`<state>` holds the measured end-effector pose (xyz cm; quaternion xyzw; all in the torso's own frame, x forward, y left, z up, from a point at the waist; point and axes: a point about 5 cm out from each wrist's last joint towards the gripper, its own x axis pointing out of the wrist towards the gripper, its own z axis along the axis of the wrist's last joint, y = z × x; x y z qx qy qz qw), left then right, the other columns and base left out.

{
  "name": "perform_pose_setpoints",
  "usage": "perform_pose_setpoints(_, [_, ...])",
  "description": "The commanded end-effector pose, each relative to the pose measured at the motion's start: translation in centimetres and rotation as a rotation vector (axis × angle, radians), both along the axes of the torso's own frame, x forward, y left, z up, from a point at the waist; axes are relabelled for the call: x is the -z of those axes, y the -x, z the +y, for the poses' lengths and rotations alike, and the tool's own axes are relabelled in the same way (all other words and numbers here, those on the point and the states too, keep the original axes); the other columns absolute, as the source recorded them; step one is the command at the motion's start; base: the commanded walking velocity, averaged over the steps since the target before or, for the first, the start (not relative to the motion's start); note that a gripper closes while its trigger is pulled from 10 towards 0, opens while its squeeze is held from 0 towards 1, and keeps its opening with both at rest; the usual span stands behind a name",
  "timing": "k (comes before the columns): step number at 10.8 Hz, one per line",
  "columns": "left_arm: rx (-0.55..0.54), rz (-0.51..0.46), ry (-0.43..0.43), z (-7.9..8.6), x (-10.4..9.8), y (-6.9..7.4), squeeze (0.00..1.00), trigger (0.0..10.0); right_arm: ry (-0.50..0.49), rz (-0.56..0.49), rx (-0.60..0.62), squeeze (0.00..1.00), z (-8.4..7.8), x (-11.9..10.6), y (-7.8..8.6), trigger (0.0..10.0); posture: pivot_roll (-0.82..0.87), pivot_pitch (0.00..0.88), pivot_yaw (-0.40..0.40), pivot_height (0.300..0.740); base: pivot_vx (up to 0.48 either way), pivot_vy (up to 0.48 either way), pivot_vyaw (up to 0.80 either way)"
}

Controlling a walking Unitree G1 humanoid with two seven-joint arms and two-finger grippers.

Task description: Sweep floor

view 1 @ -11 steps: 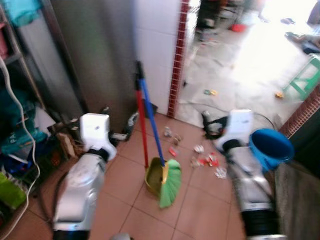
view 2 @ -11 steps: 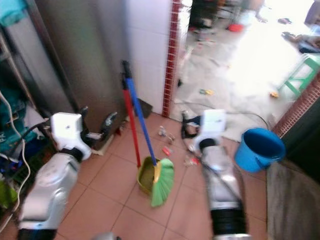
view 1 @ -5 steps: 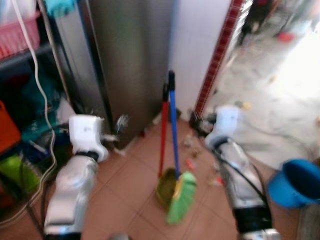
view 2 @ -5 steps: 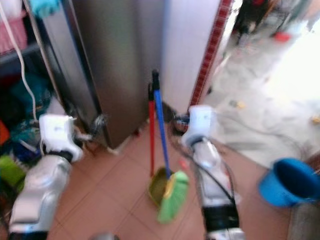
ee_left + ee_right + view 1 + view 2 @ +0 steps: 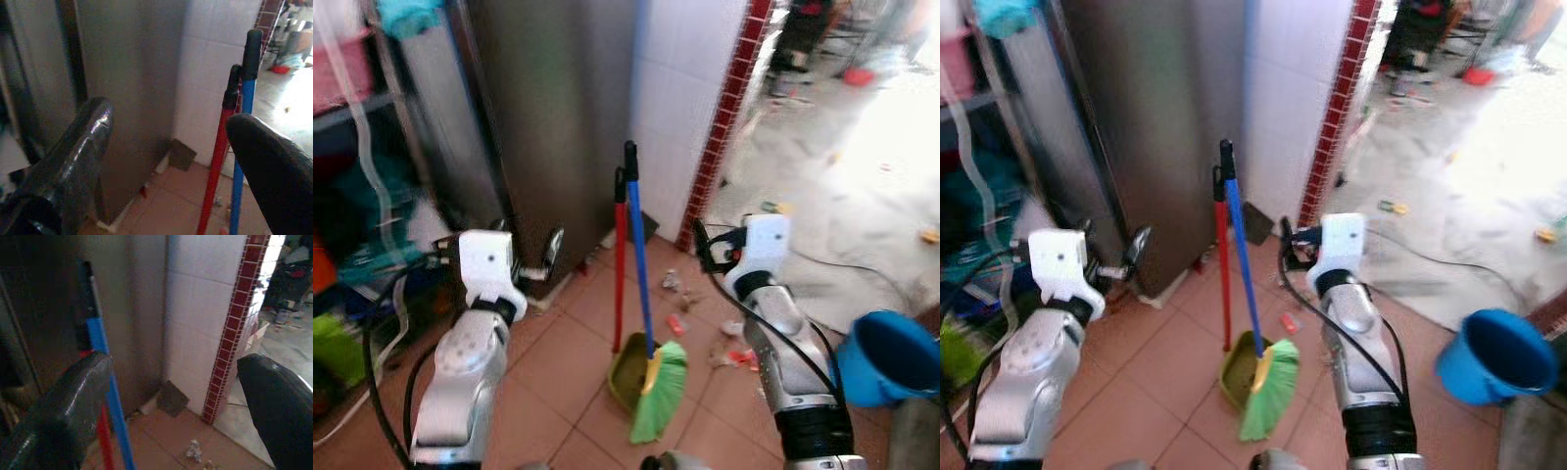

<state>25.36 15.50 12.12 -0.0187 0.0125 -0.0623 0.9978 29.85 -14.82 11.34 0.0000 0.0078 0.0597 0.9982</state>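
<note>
Two sticks up, away from the wall: one broom [image 5: 642, 294] with a blue stick and green bristles, one dustpan [image 5: 626, 367] with a red stick. Both standing on the floor, bristles touching the pan, tops clear of the white tiles. One blue bucket [image 5: 886, 357] off past the right gripper's outer side. A few bits of trash [image 5: 705, 333] on the floor, near the broom, more toward the right gripper's side.

Two grippers, both up in the air, both holding nothing. Left gripper [image 5: 166, 147] with fingers [image 5: 78, 147] wide apart, the two sticks seen in the gap, close to the far finger. Right gripper [image 5: 176, 406] with fingers [image 5: 63, 406] wide apart too, the blue stick just beside one finger, not touching. Broom and dustpan between the two grippers, a bit ahead of the tips.

Floor [image 5: 558, 352] of reddish-brown square tiles. One big grey metal cabinet [image 5: 558, 117] ahead of the left gripper. White wall tiles [image 5: 680, 98] next to it, then one strip of small red tiles [image 5: 729, 127]. Past that, a pale, bright floor with more bits lying on it. Shelves [image 5: 362, 196] with stuff beside the left arm, blurry.
</note>
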Motion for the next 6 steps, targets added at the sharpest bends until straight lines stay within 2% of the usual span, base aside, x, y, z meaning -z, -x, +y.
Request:
perform_pose_setpoints(1, [-0.004,-0.014,-0.018,0.11,-0.23,0.28,0.00,10.0,0.013,-0.015,0.007,0.00,-0.38,-0.35,0.19,10.0,0.01,0.000,-0.046,0.740,0.000,0.000,0.00])
perform_pose_setpoints(3, [-0.023,0.014,-0.039,0.74,0.43,1.10,0.00,10.0,0.020,-0.002,0.014,0.00,-0.53,0.00,0.55,10.0,0.01,0.000,-0.045,0.740,0.000,0.000,0.00])
perform_pose_setpoints(6, [-0.037,0.017,-0.053,1.01,0.43,1.25,0.00,10.0,0.017,-0.002,0.018,0.00,-0.27,-0.06,0.38,10.0,0.02,0.010,-0.033,0.740,0.000,0.000,0.00])
